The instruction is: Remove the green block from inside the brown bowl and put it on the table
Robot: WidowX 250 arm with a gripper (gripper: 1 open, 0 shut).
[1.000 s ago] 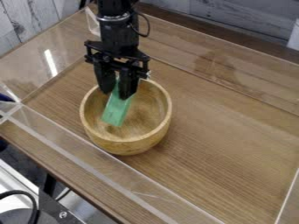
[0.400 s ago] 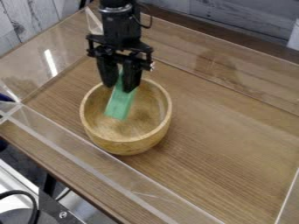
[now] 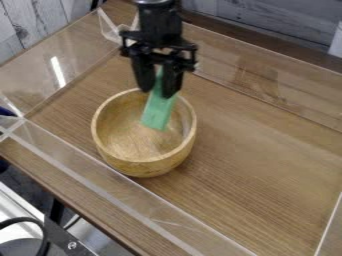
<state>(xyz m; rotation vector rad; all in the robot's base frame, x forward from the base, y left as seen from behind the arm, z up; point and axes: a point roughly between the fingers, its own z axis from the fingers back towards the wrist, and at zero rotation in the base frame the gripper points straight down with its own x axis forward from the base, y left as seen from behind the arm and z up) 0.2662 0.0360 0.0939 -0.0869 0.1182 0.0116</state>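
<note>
My black gripper (image 3: 163, 88) points straight down and is shut on the top end of the green block (image 3: 160, 108). The bright green bar hangs upright from the fingers, its lower end above the right part of the brown bowl (image 3: 123, 146). The bowl is a round light-tan wooden one with thick walls, standing on the wood-grain table (image 3: 254, 150) near the front left. I see nothing inside the bowl now.
Low clear acrylic walls (image 3: 80, 175) edge the table along the front and left. A grey plank wall sits behind the table at the back. Bare tabletop stretches to the right of the bowl.
The gripper has risen and moved right with the green block, lifting the block's lower end off the bowl's floor. The bowl has stayed put.
</note>
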